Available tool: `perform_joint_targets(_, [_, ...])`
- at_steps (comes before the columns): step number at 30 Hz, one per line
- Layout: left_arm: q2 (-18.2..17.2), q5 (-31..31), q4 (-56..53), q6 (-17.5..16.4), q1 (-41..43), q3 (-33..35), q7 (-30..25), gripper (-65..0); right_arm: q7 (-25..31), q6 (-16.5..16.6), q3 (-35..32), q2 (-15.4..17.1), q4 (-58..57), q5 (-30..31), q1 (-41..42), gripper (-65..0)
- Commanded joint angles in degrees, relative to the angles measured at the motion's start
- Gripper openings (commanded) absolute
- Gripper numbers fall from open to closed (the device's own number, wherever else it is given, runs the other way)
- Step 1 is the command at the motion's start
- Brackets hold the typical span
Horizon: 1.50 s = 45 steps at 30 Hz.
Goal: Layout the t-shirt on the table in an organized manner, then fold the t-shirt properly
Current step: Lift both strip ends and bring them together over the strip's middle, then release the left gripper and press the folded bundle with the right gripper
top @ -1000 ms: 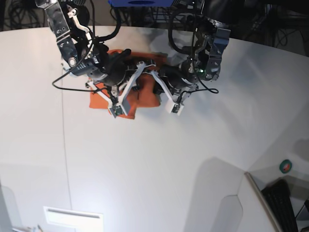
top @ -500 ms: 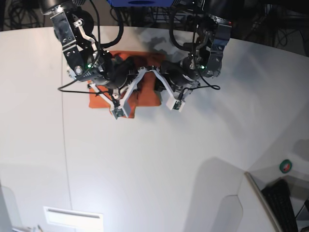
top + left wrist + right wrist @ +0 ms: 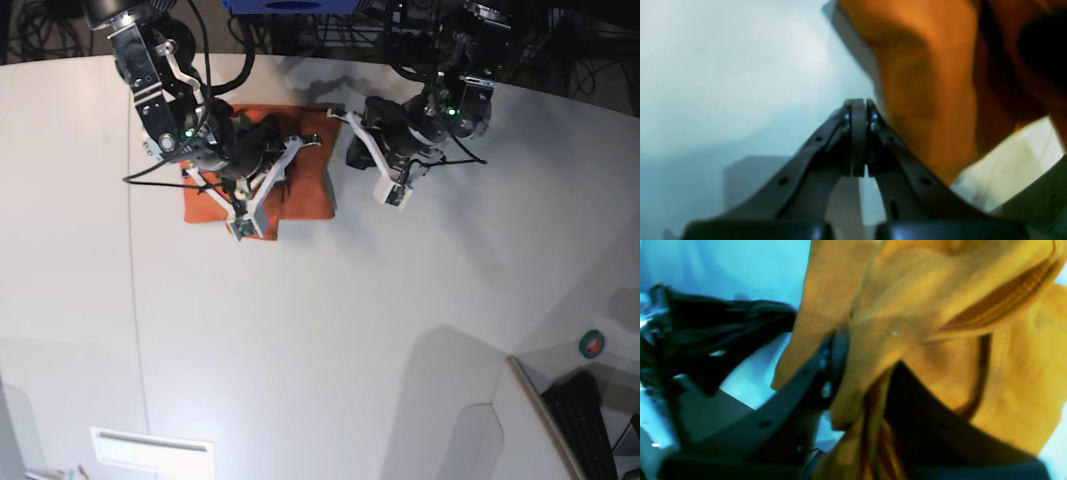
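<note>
Since a second ago: left gripper [image 3: 858, 110] drawn back off the t-shirt [image 3: 310, 175] toward the right of the base view, now clear of the cloth with bare table [image 3: 330, 330] under it; right gripper [image 3: 853, 373] not shifted away, down over the folded bundle.

Left jaws pressed together on nothing, tips meeting in the left wrist view, orange cloth [image 3: 927, 83] just beside them but not between. Kept shut while pulled aside, probably to keep from dragging the layers.

Right jaws parted somewhat, with cloth [image 3: 973, 340] bunched between and over them in the right wrist view; collar ribbing visible at upper right. Whether pinching or letting go: cannot tell, since the picture is blurred and the fabric hides one finger.

T-shirt lying as a compact, roughly rectangular packet on the far part of the table, under and around the right arm's gripper [image 3: 245, 195]; edges fairly square, lower corner slightly ragged.

Judged late in the fold: one arm out of the way, the other at the packet, likely to settle or release the last flap. Risk of snagging cloth on withdrawal.
</note>
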Motion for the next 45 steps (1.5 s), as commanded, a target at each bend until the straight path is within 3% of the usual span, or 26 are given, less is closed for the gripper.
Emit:
perform_joint_targets(1, [-1.5, -0.5, 2.3, -0.2, 0.7, -0.3, -0.8, -65.0, 1.2, 0.3, -0.1, -0.4, 1.1, 0.5, 0.5, -44.6])
perform_joint_targets(4, [-3.6, -0.5, 5.6, -0.3, 4.0, -3.7, -0.8, -65.0, 1.3, 0.3, -0.1, -0.4, 1.3, 0.6, 0.5, -35.7])
perform_joint_targets(10, [-3.6, -0.5, 10.3, -0.5, 9.0, -17.8, -0.7, -65.0, 1.3, 0.3, -0.2, -1.7, 1.4, 0.6, 0.8, -35.7])
perform_joint_targets(14, [-3.6, -0.5, 11.0, -0.5, 9.6, -23.3, -0.6, -65.0, 1.3, 0.3, -0.3, -3.5, 1.4, 0.5, 1.6, -35.7])
perform_joint_targets(17, [-3.6, -0.5, 11.0, -0.5, 9.6, -24.4, -0.6, -65.0, 1.0, 0.3, -0.5, -3.6, 1.4, 0.5, 1.9, -35.7])
perform_joint_targets(28, [-3.8, -0.5, 10.3, -0.5, 9.0, -24.6, -0.6, -65.0, 0.8, 0.3, -13.2, -2.9, 3.8, 0.3, 6.2, -36.3])
perform_joint_targets(30, [-3.8, -0.5, 9.6, -0.5, 9.0, -26.2, -0.7, -65.0, 0.8, 0.3, -13.3, -0.1, 8.5, 0.2, 5.8, -41.7])
perform_joint_targets(31, [-3.8, -0.5, 8.8, -0.5, 9.0, -27.9, -0.7, -65.0, 0.8, 0.3, -13.2, 1.3, 10.4, 0.2, 5.7, -46.7])
perform_joint_targets(33, [-3.8, -0.5, 7.2, -0.5, 9.0, -31.2, -0.8, -65.0, 0.8, 0.2, -12.9, 3.7, 12.3, 0.2, 5.0, -63.2])
perform_joint_targets(34, [-3.8, -0.5, 6.6, -0.5, 9.0, -32.7, -0.9, -65.0, 0.8, 0.2, -12.7, 4.8, 12.3, 0.2, 4.7, -65.0])
perform_joint_targets(39, [-3.8, -0.5, 6.0, -0.5, 9.0, -35.8, -0.9, -65.0, 0.8, -6.0, -11.0, 6.2, 7.4, 0.2, 2.8, -65.0])
perform_joint_targets(45, [-3.2, -0.5, 6.5, -0.5, 8.2, -35.2, -0.8, -65.0, 0.8, -6.7, -17.2, 5.8, 1.2, 0.2, 3.1, -65.0])
